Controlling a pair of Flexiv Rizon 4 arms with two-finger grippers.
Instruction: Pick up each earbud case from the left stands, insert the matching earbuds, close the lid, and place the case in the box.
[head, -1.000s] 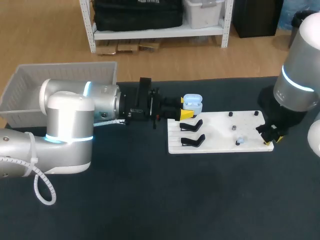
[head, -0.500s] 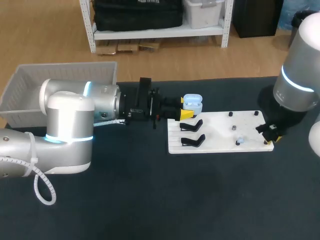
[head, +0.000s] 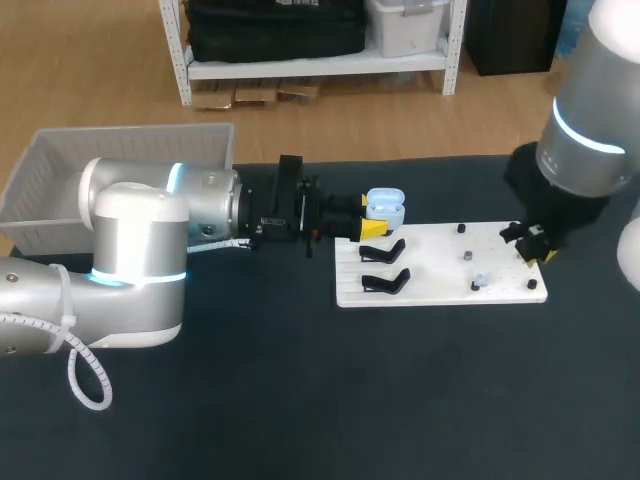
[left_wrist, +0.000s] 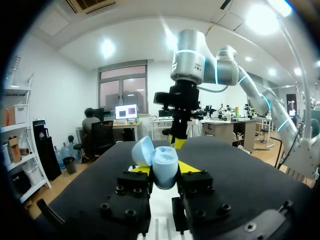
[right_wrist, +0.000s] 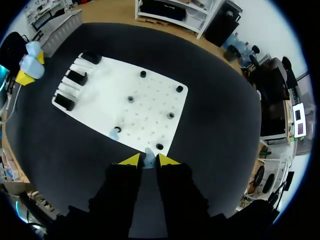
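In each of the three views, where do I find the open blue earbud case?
Head view: earbud case in the left claw, at the white board's far left corner.
Left wrist view: case between the claw's yellow tips, lid open.
Right wrist view: case past the board's stand end, between the same tips.
Shared landmark: the yellow tips.

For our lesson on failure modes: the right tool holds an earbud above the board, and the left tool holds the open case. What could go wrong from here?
1. The earbud is pinched only at the tips of the right tool; it might slip in transit.
2. The earbud case in the left tool offers a small opening; a misaligned push could shift it.
3. The second earbud sits on a peg of the board; a low pass could knock it.
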